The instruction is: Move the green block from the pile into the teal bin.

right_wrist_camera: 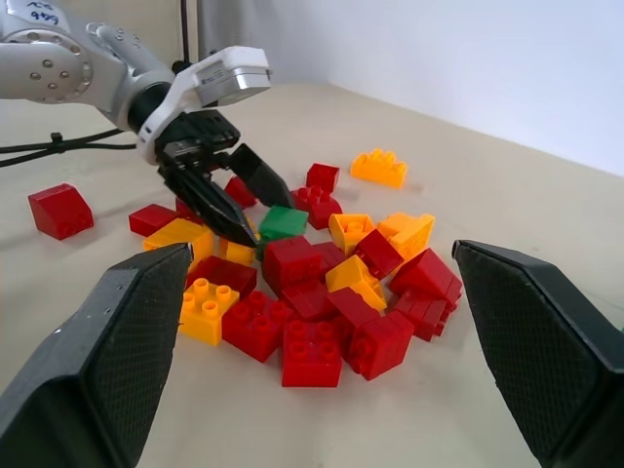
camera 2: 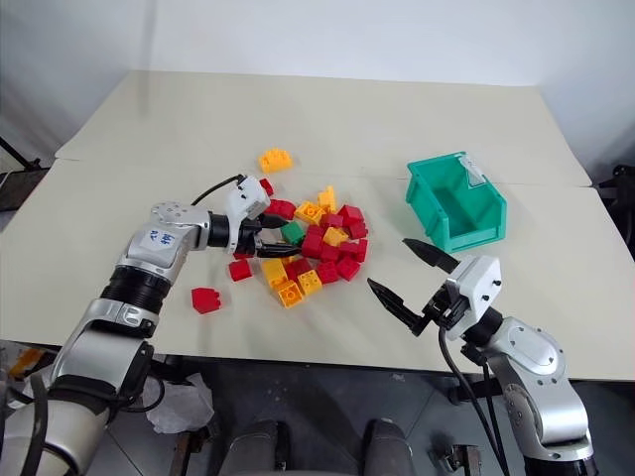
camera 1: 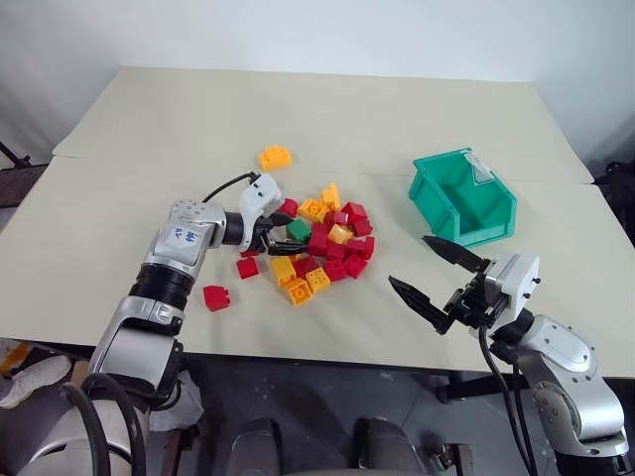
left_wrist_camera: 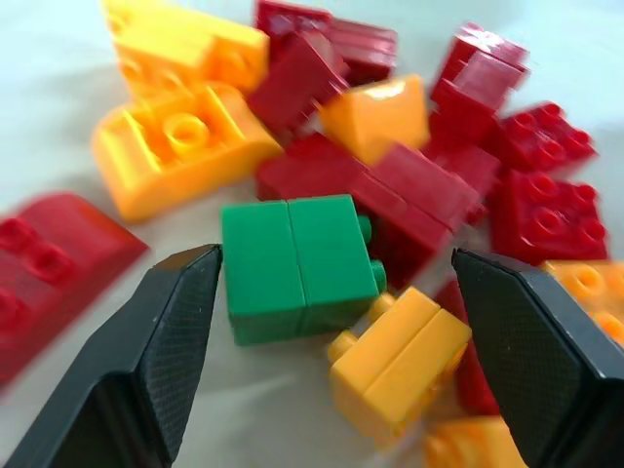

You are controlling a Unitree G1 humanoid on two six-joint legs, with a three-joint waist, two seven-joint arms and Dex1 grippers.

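The green block (left_wrist_camera: 297, 265) lies on the table at the left edge of the pile (camera 1: 322, 243) of red and yellow-orange bricks, with a yellow-orange brick against it. My left gripper (camera 1: 276, 233) is open. Its black fingers (left_wrist_camera: 166, 361) stand on either side of the green block, with a gap showing on both sides. The teal bin (camera 1: 443, 159) stands to the right of the pile with nothing in it. My right gripper (camera 1: 409, 260) hangs open with nothing between its fingers, over the front right of the table and in front of the bin.
A lone yellow-orange brick (camera 1: 275, 157) lies behind the pile. Two stray red bricks (camera 1: 216, 297) (camera 1: 247, 267) lie at the front left, near my left forearm. A black cable (camera 1: 223, 185) loops over the left wrist. The table's front edge runs just below both arms.
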